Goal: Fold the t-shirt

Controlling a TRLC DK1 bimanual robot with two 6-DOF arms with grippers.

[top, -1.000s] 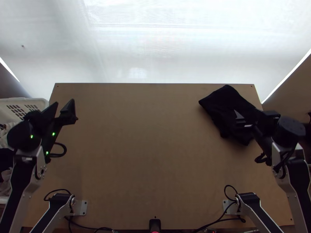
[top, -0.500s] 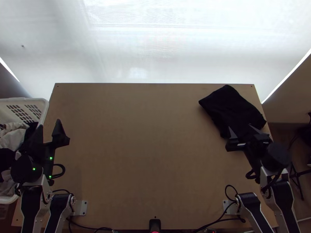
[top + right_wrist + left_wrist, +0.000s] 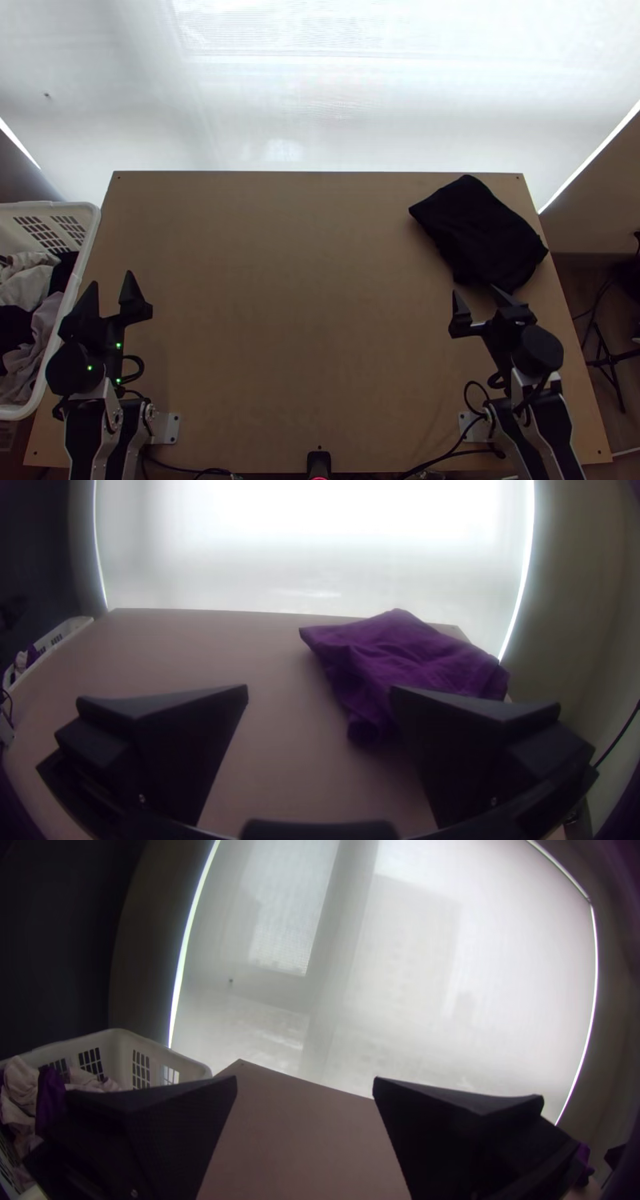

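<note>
- On my top view I see a white plastic basket (image 3: pixel 93 214) with slotted walls, at the left edge of the wooden table (image 3: pixel 304 280).
- Inside it I make out bunched laundry: a pale cloth (image 3: pixel 26 290), a dark cloth (image 3: pixel 14 326) and a greyish one (image 3: pixel 45 326).
- Beyond the table's far edge I have a bright, translucent white blind (image 3: pixel 320 96).
- Off the right edge, I see a thin black stand (image 3: pixel 610 364) near a plain wall (image 3: pixel 596 220).

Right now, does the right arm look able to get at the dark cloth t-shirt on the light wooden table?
Probably yes: the right gripper is open and empty, close to the t-shirt, and I see nothing lying between them.
</note>
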